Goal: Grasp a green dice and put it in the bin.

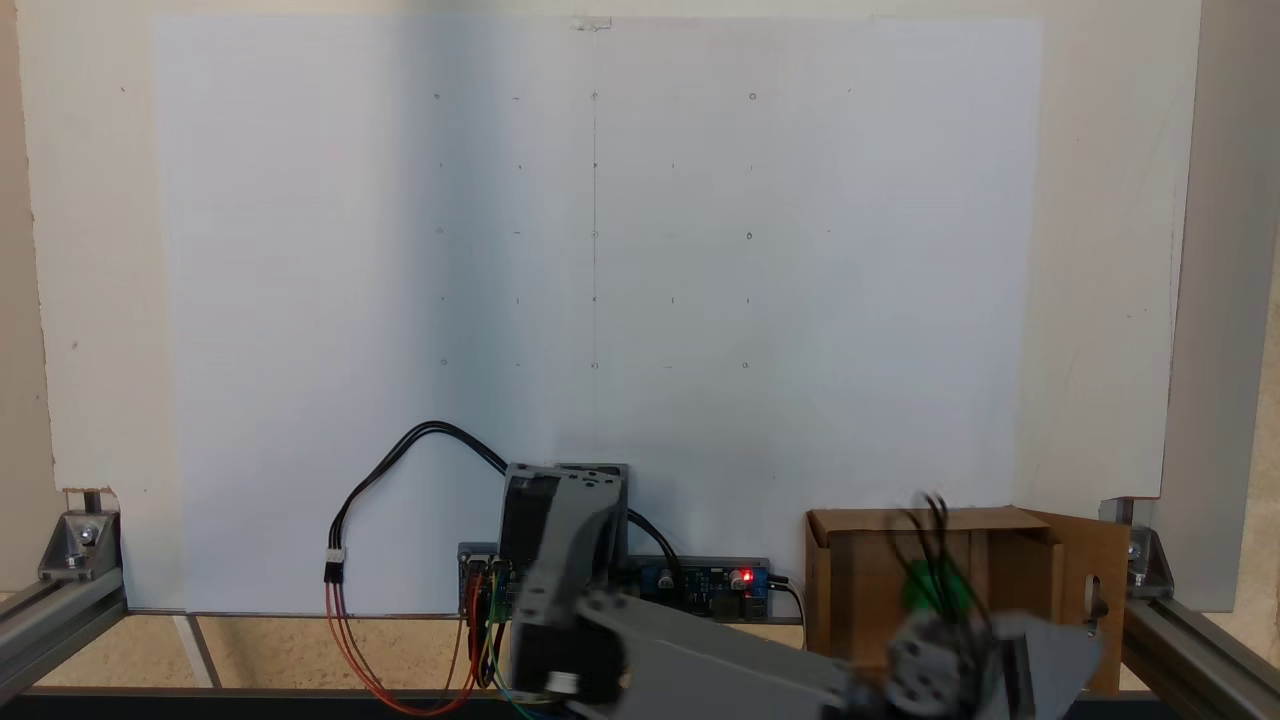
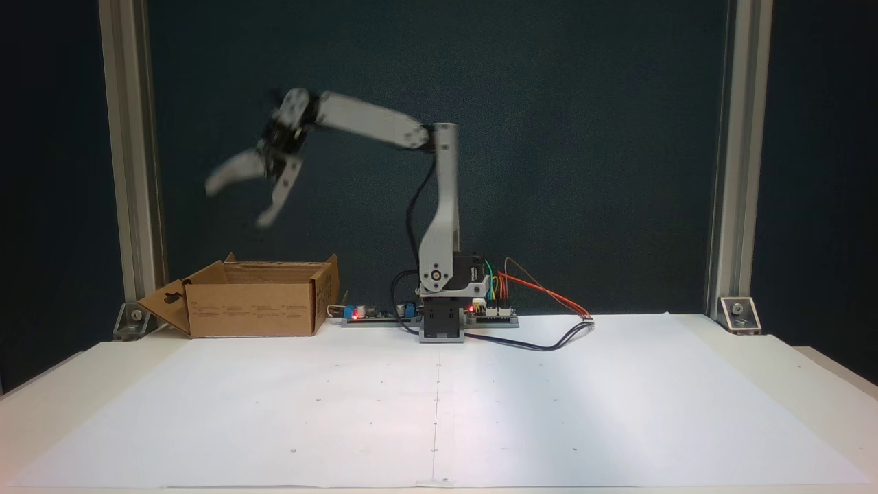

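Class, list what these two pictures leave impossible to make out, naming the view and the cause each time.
- The green dice: a green smear over the bin, blurred and crossed by cables; resting or falling is unclear.
- The bin's inside: hidden by its front wall.
- The gripper: open, fingertips motion-blurred.
- The arm: cut by the bottom edge.

One fixed view overhead behind the arm [image 1: 640,640], another low, frontal, farther back, both sharing the bin [image 2: 254,305].
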Controlling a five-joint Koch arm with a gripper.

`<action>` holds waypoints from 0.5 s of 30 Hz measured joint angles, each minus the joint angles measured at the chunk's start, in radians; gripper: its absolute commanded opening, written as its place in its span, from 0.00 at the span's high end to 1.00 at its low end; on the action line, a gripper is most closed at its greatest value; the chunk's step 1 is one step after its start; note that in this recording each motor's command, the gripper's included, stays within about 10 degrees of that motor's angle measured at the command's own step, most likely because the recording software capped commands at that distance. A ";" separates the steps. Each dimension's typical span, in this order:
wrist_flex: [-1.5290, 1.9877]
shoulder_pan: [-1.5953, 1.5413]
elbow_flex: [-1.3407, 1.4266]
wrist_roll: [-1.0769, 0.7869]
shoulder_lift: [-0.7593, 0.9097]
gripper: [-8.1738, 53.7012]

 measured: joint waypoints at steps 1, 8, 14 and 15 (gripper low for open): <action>0.000 -0.069 -0.002 0.040 0.035 0.18; 0.002 -0.574 0.000 0.293 0.152 0.15; -0.002 -1.011 0.107 0.318 0.216 0.16; -0.018 -1.083 0.169 0.318 0.238 0.16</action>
